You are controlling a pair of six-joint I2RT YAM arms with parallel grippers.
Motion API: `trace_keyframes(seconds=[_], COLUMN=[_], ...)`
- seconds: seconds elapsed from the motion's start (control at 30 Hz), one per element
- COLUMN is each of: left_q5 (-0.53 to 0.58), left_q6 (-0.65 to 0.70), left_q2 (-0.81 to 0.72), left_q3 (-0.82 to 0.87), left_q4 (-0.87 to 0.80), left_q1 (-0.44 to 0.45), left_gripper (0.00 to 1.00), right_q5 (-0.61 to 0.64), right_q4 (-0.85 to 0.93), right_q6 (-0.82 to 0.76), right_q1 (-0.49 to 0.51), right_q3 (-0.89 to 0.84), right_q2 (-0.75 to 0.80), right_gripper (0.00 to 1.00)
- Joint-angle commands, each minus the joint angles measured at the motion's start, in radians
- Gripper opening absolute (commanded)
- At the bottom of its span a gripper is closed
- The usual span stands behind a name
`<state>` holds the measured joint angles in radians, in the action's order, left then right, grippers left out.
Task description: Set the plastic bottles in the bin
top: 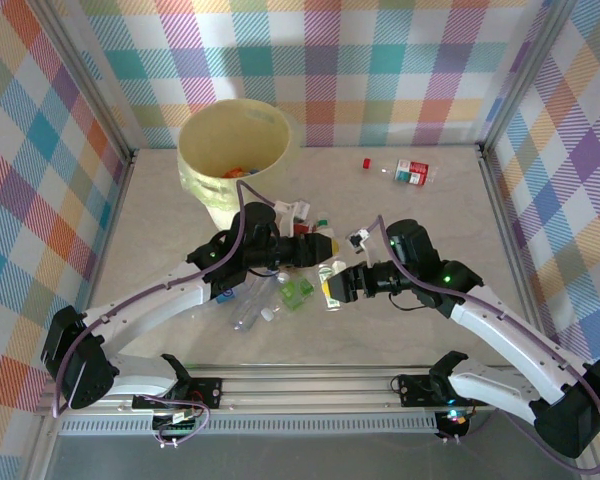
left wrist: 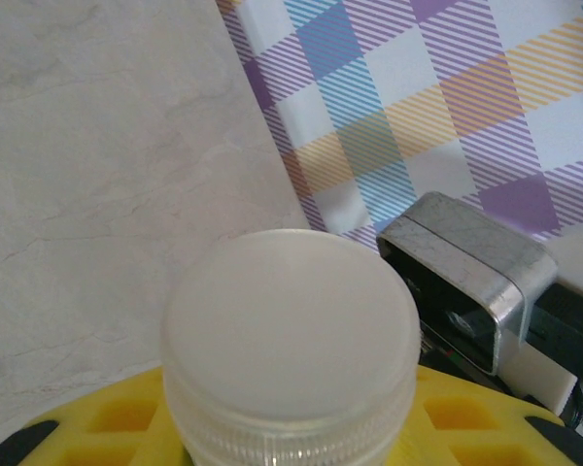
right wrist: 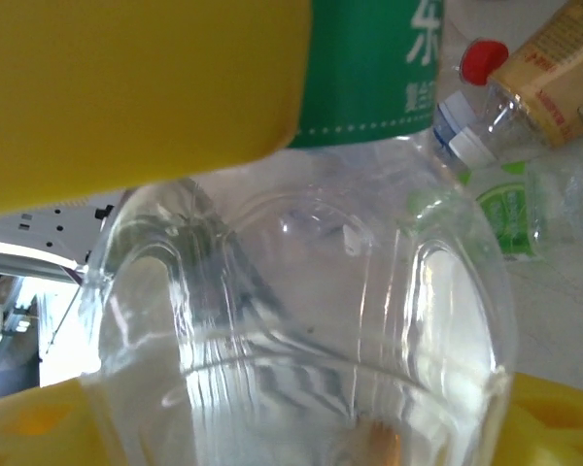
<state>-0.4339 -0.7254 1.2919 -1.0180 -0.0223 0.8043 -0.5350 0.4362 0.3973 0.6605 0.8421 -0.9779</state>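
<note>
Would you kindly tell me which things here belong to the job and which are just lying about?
Job: bin; bottle pile; red-labelled bottle; white-capped bottle in left gripper; green-labelled bottle between right gripper fingers.
Lying about: small red piece, perhaps a cap; checked backdrop.

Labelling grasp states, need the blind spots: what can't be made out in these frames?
Left wrist: white-capped bottle, body cut off by the bottom edge, cap blurred.
Right wrist: clear bottle hides whether the yellow fingers clamp it.
Top: bin contents too small; left arm covers part of the bottle pile.
</note>
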Motion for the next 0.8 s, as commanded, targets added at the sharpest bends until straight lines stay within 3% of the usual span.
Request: trace_keyframes(seconds=[0.0, 0.33, 0.77], left_q5=[0.018, 0.255, 0.334], left_q6=[0.038, 0.269, 0.47], left_q2=[-0.042, -0.045, 0.165], left_q3=[-0.028, -0.302, -0.797], left_q4=[-0.003, -0.452, -0.763], left_q1=[0.02, 0.006, -0.124], left_gripper=[0.36, 0.35, 0.36], right_q5=[-0.004, 0.102, 0.293], right_q4=[-0.029, 0.018, -0.065], right_q6=[-0.019, -0.071, -0.217], right_q1=[0.004, 0.004, 0.003], right_q3=[0.006, 0.053, 0.219], right_q2=[0.026, 0.18, 0.269], right_gripper=[0.84, 1.0, 1.0])
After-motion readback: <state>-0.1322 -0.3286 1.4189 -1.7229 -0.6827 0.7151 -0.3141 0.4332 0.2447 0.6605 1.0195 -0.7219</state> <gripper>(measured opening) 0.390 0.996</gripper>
